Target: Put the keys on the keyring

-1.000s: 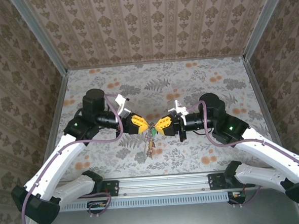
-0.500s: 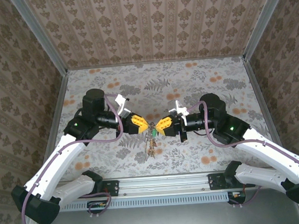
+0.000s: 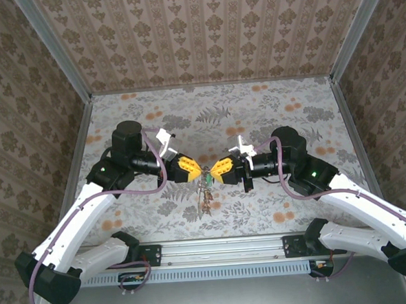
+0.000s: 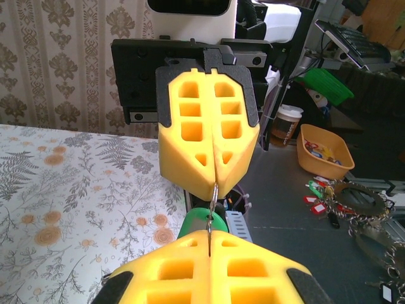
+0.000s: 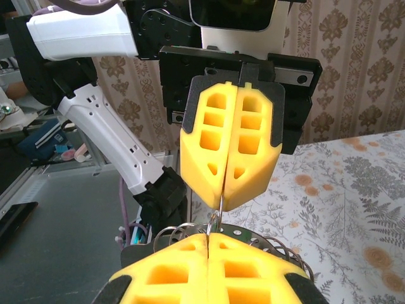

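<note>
- The table (image 3: 255, 107), covered with a grey floral cloth, was shut in by brown patterned walls (image 3: 203, 35) at the back, left and right. A silver aluminium rail (image 3: 223, 251) carrying the arm bases ran along its near edge.
- The far half of the table lay bare, and open cloth stretched on both sides of the middle. The tightest room was at the side walls, where the arms' elbows reached out.
- The white left arm (image 3: 89, 207) rose from its base by the left wall, bent at a black elbow and pointed inward to the right.
- The white right arm (image 3: 358, 204) mirrored it, bending near the right wall and pointing inward to the left.
- The two arms met tip to tip above the near middle of the table, the left yellow foam pads (image 3: 187, 168) facing the right yellow foam pads (image 3: 221, 168).
- The left jaws were pressed together on the thin dark-grey wire keyring (image 4: 214, 193), which came out of their seam.
- The right jaws were likewise closed on the keyring, at its other side.
- The small bunch of keys (image 3: 204, 201) hung from the wire below the meeting point, above the cloth; a green plastic head (image 4: 199, 223) showed just under the wire.
</note>
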